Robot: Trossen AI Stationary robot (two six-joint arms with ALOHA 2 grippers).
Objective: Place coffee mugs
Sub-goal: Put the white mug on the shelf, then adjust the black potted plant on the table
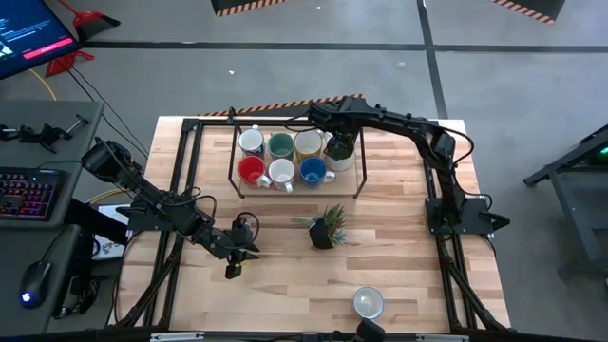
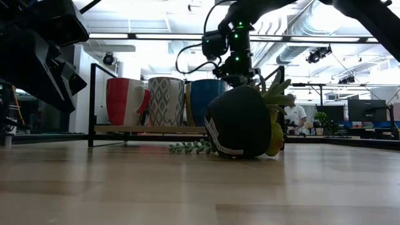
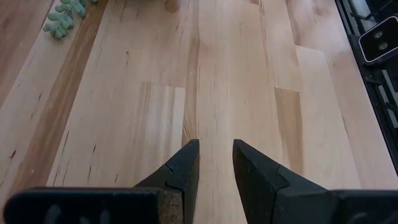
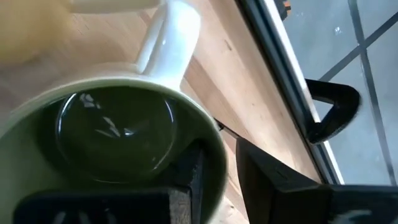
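A black wire rack [image 1: 233, 157] with a wooden shelf holds two rows of mugs: white [image 1: 251, 141], teal green [image 1: 280, 145] and cream [image 1: 307, 142] behind, red [image 1: 250, 171], white [image 1: 281, 173] and blue [image 1: 313, 171] in front. My right gripper [image 1: 337, 142] is opening around the wall of an olive-green mug [image 4: 112, 130] at the rack's far right end. One more pale mug [image 1: 369, 302] stands near the table's near edge. My left gripper [image 1: 234, 258] hovers low over bare wood at the near left, narrowly open and empty [image 3: 216, 146]. My right gripper is letting go of the olive-green mug's rim wall [image 4: 214, 140], about a quarter turn round from the pale handle [image 4: 168, 37]. One finger [image 4: 193, 174] is inside the mug and one [image 4: 267, 180] outside. The fingers come from above, pointing down. Whether the upright mug rests on the shelf, I cannot tell.
A small spiky plant in a dark pot [image 1: 328, 228] stands mid-table in front of the rack, and hides the olive-green mug in the low view [image 2: 237, 122]. The rack's black frame [image 4: 292, 93] runs close beside the olive-green mug. Bare wood lies at the near left.
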